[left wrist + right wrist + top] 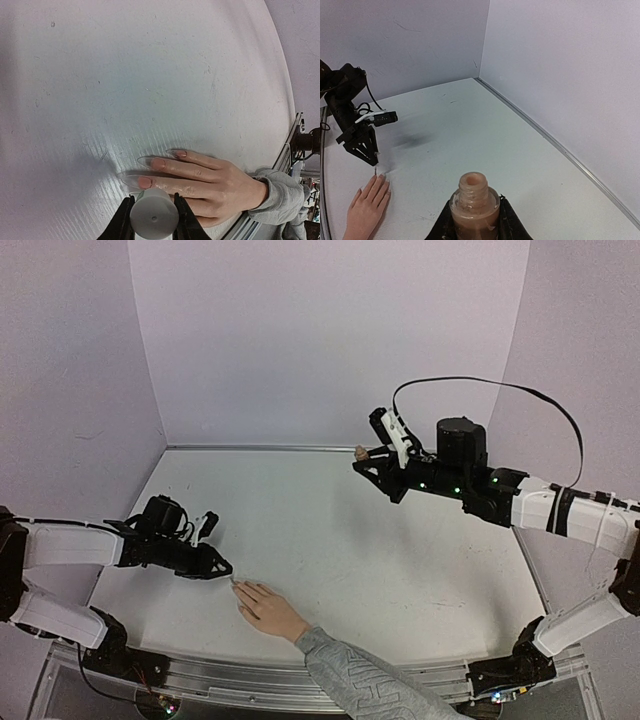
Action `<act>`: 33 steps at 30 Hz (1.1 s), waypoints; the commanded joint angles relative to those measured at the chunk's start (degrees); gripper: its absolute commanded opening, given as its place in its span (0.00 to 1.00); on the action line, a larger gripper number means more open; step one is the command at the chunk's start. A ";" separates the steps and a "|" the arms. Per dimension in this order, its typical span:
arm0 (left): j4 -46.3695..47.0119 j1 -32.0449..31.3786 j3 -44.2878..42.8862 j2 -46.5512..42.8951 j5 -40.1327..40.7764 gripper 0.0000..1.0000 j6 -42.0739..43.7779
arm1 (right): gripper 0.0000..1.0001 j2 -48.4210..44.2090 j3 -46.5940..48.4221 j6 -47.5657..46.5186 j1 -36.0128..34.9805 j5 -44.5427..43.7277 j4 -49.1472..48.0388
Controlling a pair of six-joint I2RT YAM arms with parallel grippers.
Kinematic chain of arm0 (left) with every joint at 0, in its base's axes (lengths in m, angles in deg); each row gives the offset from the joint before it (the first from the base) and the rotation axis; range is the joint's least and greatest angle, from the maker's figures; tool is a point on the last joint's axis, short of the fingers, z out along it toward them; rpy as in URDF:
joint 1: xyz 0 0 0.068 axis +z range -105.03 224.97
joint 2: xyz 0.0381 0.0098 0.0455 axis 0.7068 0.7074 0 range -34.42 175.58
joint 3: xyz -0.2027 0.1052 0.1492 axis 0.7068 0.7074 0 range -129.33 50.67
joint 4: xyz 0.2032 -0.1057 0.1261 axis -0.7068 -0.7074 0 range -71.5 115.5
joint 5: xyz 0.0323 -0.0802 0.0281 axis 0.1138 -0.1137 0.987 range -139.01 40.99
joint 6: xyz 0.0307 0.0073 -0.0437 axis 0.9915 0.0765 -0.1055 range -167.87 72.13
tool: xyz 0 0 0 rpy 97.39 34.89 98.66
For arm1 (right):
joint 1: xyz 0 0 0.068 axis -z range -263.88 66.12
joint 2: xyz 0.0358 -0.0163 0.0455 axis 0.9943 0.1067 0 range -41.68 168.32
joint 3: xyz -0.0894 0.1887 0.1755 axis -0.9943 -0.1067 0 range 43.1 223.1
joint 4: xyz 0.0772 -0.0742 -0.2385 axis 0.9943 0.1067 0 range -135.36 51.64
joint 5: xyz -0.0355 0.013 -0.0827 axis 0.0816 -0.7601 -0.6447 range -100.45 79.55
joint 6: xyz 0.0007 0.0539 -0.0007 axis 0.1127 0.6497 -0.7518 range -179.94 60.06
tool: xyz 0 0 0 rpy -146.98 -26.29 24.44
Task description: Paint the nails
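The nails (pixel 157 163) beside the cap (pixel 152 211)
Left wrist view alone shows left pincer (pixel 153 224) clenching the white cap; nails point at it; right pincer (pixel 475 226) grips open bottle (pixel 473 195)

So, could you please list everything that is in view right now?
bottle: one, clear with tan polish, open, in the right gripper
cap: one, white, in the left gripper, by the fingertips
hand: one, light-skinned, flat on the table's near side
nails: three seen, long, pinkish
sleeve: one, grey, near edge
table: one, white
walls: pale lilac, behind and beside
left gripper: black, shut on the cap
right gripper: black, shut on the bottle
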 commanded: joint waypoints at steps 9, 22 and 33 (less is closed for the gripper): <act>2.50 0.53 -1.90 0.57 -2.29 0.00 -0.12 | 0.00 -0.08 1.54 -0.24 0.47 0.71 -2.23; 2.32 0.53 -1.58 0.42 -1.58 0.00 -0.73 | 0.00 -0.10 1.32 -0.16 0.56 1.03 -2.23; 2.11 0.53 -1.81 1.38 -0.79 0.00 -0.84 | 0.00 -0.34 1.28 0.02 0.77 1.42 -2.23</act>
